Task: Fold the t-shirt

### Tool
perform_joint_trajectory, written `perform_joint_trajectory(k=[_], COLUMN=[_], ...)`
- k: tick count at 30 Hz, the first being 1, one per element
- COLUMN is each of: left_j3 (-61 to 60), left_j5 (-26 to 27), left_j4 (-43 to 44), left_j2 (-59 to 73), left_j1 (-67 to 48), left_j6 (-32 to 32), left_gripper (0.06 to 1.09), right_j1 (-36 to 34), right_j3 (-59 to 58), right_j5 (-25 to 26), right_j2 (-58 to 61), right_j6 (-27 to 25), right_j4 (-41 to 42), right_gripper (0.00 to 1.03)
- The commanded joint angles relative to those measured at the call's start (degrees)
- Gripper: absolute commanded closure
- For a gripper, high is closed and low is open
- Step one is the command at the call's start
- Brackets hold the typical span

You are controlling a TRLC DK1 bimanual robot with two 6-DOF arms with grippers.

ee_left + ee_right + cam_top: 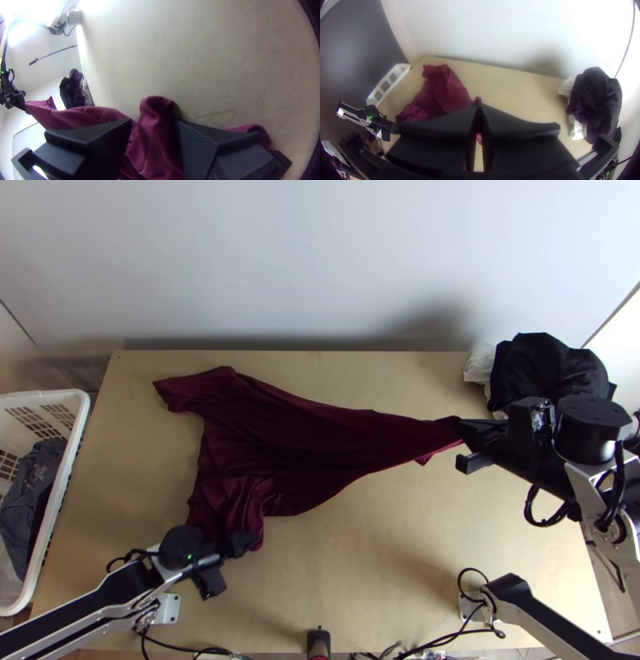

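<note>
Verifiably, the right flat-fingered black claw (450, 422) is clamped on the outstretched maroon cloth t-shirt (280, 440), the left claw's (240, 545) fingers apart around bunched fabric.

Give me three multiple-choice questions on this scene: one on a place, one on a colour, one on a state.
1. Where is the white basket?
A. Beyond the far edge
B. On the left arm's side of the table
C. On the right arm's side

2. What colour is the t-shirt?
A. Dark red
B. Green
C. Yellow

3. How are the right gripper's jaws?
A. Wide apart, free of cloth
B. Shut on nothing
C. Shut on cloth

Key:
1 B: it stands past that side edge.
2 A: the cloth looks maroon.
3 C: the jaws meet with cloth pinched at the tips.
</note>
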Motion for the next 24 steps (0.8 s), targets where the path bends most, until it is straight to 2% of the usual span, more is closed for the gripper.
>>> perform_joint_trajectory(k=[1, 2, 3, 4, 7, 10, 13, 16, 18, 20, 24], left_j3=[1.40, 1.84, 1.75, 1.57, 1.93, 7.20, 13.70, 21.35, 28.03, 35.15, 46.49], left_j5=[-0.10, -0.19, -1.42, -1.60, -2.48, -2.57, -3.71, -9.95, -16.80, -18.03, -17.51], left_j4=[19.90, 19.90, 19.64, 19.11, 16.12, 9.00, 9.88, 13.31, 13.13, 12.16, 11.73], left_j2=[13.59, 13.94, 13.85, 13.50, 7.97, -0.56, -3.28, -3.72, -3.20, -2.58, 1.99], left_j1=[5.54, 5.89, 6.07, 6.07, 4.49, -1.05, -3.07, -3.42, -2.89, 0.09, 15.03], left_j6=[1.62, 1.80, 2.15, 3.47, 3.38, -3.56, -9.80, -17.71, -22.37, -25.27, -32.83], left_gripper=[0.47, 0.48, 0.71, 1.07, 1.05, 1.05, 1.05, 1.05, 1.05, 1.05, 1.05], right_j1=[0.13, 0.21, 0.30, 0.30, 0.30, -0.31, -1.63, -2.95, -3.74, -5.06, -9.37], right_j3=[-0.62, -0.62, -0.62, -0.62, -0.62, -1.06, -2.11, -2.20, -0.88, 2.28, 14.06], right_j5=[-0.06, -0.06, -0.06, 0.02, 0.02, 0.11, 0.11, 0.02, 0.02, 0.02, -0.06], right_j2=[-0.63, -0.45, -0.28, -0.10, 0.34, 0.34, 0.43, 1.22, 2.19, 4.47, 11.94], right_j6=[0.47, 0.47, 0.47, 0.47, 0.11, -0.59, -1.82, -2.43, -2.61, -2.61, -1.56], right_j4=[-0.11, 0.07, 0.25, 0.42, 0.60, 0.60, 1.30, 3.23, 4.99, 6.31, 7.28], right_gripper=[1.00, 1.00, 1.00, 1.00, 1.00, 1.00, 1.00, 1.00, 1.00, 1.00, 1.00])
